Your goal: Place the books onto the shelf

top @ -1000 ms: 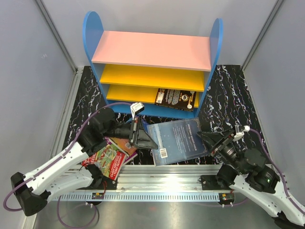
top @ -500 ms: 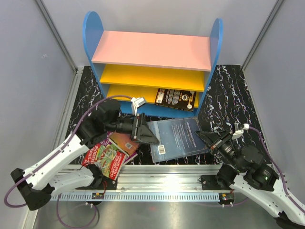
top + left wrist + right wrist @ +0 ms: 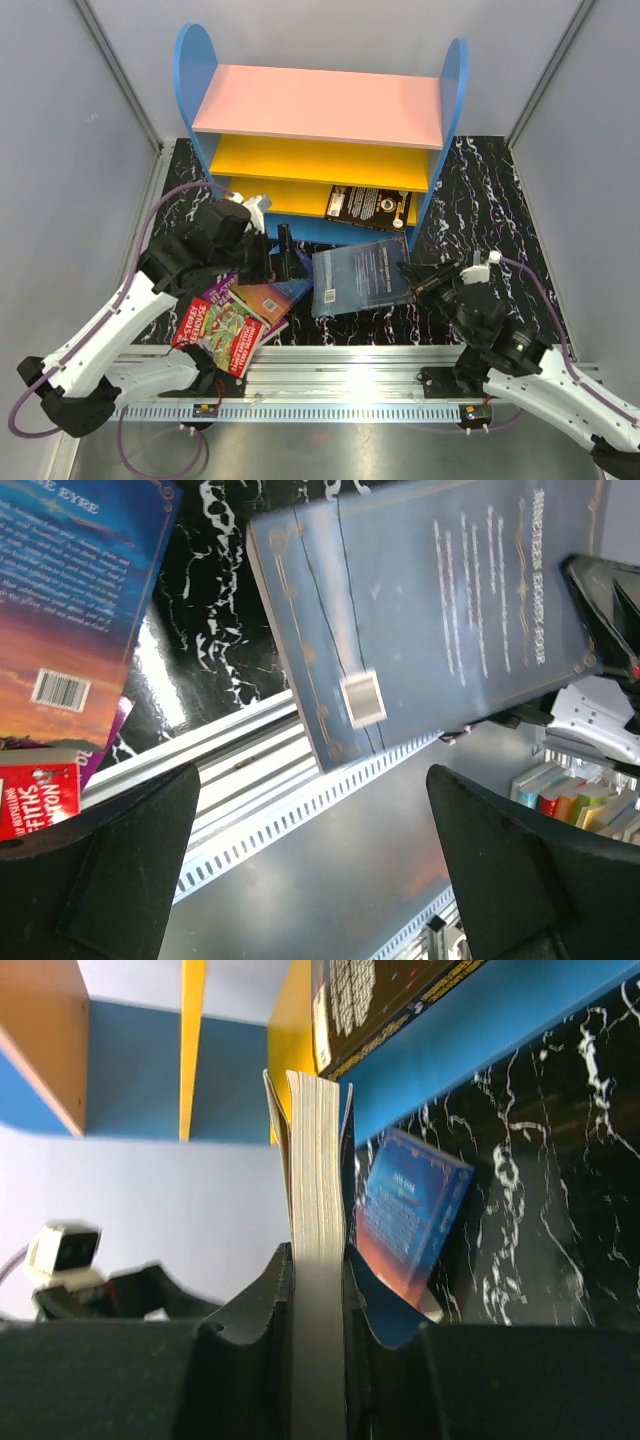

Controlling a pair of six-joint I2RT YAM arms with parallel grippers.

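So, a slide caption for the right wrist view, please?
Right gripper holds the dark blue book edge-on before the shelf.

"EYRE" on blue-orange book; "TREEHOUSE" on red book

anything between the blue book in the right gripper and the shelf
Yes: the black book lies low on the right side of the shelf, sticking out the front, directly beyond the dark blue book held by the right gripper. Nothing else visible stands between them.
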